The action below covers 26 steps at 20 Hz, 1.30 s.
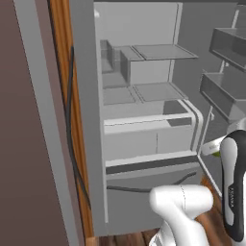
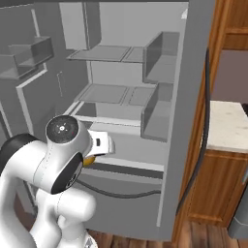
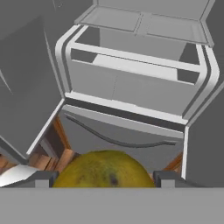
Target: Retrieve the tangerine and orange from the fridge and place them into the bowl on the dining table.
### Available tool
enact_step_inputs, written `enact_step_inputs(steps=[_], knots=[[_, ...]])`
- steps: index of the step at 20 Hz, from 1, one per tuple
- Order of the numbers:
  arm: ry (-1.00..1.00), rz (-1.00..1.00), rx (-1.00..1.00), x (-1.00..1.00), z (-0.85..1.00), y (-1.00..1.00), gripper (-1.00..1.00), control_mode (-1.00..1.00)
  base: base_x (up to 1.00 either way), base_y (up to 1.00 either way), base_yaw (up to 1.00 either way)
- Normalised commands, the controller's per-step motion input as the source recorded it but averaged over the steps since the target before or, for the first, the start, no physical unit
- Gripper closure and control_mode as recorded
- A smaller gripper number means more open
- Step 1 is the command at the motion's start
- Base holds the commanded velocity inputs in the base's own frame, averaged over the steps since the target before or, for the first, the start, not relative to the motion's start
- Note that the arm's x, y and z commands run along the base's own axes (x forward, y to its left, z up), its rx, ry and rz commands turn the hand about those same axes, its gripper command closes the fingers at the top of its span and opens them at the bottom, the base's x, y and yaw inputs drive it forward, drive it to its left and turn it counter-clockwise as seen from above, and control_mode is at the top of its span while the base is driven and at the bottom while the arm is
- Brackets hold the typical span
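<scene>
- Pinched a yellow-orange fruit between the fingertips of the gripper, jaws set only as wide as the fruit's girth demanded.
- Held low in front of the open fridge, just outside its lower drawer front, doors swung wide to give the arm room.
- Could not tell tangerine from orange; judged clear of the shelves and ready to carry to the bowl.

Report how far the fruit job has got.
Done: the fridge stands open. In hand: a yellow-orange citrus fruit sits between the gripper jaws, outside the fridge. Left: carry it to the bowl, then fetch the second fruit.
</scene>
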Motion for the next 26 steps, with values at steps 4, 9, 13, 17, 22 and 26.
enact_step_inputs(steps=[4, 9, 13, 17, 22, 26], knots=[[0.00, 0.00, 0.00, 0.00, 0.00, 0.00, 1.00, 1.00, -0.30, 0.00, 0.27], [0.00, 0.00, 0.00, 0.00, 0.00, 0.00, 1.00, 1.00, -0.33, 0.00, 0.37], [0.00, 0.00, 0.00, 0.00, 0.00, 0.00, 1.00, 1.00, -0.47, -0.03, 0.44], [0.00, 0.00, 0.00, 0.00, 0.00, 0.00, 1.00, 1.00, -0.64, -0.01, 0.46], [0.00, 0.00, 0.00, 0.00, 0.00, 0.00, 1.00, 1.00, -0.62, 0.00, 0.51], [0.00, 0.00, 0.00, 0.00, 0.00, 0.00, 1.00, 1.00, -0.53, 0.00, 0.55]])
